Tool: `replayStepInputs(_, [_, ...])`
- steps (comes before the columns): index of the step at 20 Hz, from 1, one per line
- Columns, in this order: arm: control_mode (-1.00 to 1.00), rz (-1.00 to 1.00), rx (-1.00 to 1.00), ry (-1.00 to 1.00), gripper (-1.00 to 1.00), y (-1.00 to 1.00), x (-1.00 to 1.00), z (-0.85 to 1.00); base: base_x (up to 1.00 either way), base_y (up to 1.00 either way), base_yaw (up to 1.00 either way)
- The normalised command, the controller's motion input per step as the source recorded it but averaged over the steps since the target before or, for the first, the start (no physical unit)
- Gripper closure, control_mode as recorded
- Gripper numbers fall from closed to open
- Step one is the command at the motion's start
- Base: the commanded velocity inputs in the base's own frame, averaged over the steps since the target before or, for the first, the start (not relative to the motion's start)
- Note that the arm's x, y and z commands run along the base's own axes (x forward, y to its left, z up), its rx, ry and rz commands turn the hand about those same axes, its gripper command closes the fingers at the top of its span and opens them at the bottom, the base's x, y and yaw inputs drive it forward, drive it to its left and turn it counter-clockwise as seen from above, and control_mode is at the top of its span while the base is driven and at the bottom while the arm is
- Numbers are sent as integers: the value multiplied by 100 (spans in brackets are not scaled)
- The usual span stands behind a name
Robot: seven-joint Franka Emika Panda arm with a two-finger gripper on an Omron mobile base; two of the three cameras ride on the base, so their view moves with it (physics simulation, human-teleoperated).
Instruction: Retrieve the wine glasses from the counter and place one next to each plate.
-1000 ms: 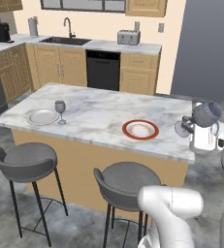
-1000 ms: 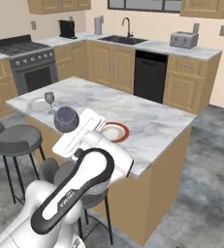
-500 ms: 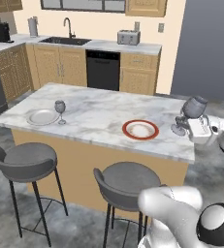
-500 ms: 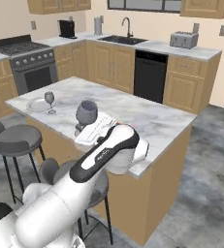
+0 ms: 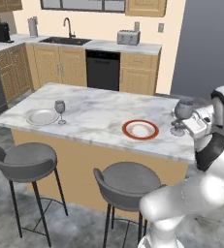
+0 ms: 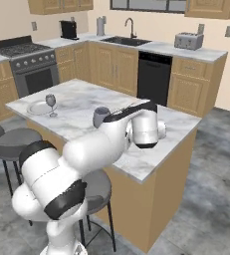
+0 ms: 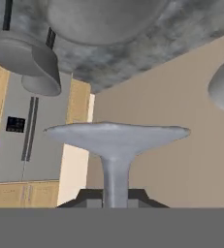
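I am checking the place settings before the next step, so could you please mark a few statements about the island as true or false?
1. A wine glass stands beside the pale grey-white plate. True.
2. The end effector is shut on the stem of a second wine glass. True; the hand view shows the stem between the fingertips.
3. The held glass hangs upside down. False; in the left base view its bowl is up and its foot down.
4. The red-rimmed plate already has a glass standing next to it. False; the second glass is held near the island's right end, not set down.
5. Both plates lie on the island. True.
6. Both plates have red rims. False; one is plain.
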Motion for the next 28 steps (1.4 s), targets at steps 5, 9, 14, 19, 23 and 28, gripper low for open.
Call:
replayStepInputs(5, [-100, -15, -12, 5, 100, -8, 45, -37, 0, 0, 0])
replayStepInputs(9, [-100, -35, -6, -3, 100, 0, 17, -32, 0, 0, 0])
replayStepInputs(14, [-100, -36, -1, 0, 100, 0, 24, -22, 0, 0, 0])
replayStepInputs(19, [-100, -33, -6, 0, 100, 0, 33, -13, 0, 0, 0])
replayStepInputs(23, [-100, -22, -4, 0, 100, 0, 39, -11, 0, 0, 0])
replayStepInputs(28, [-100, -4, -2, 14, 100, 0, 40, -32, 0, 0, 0])
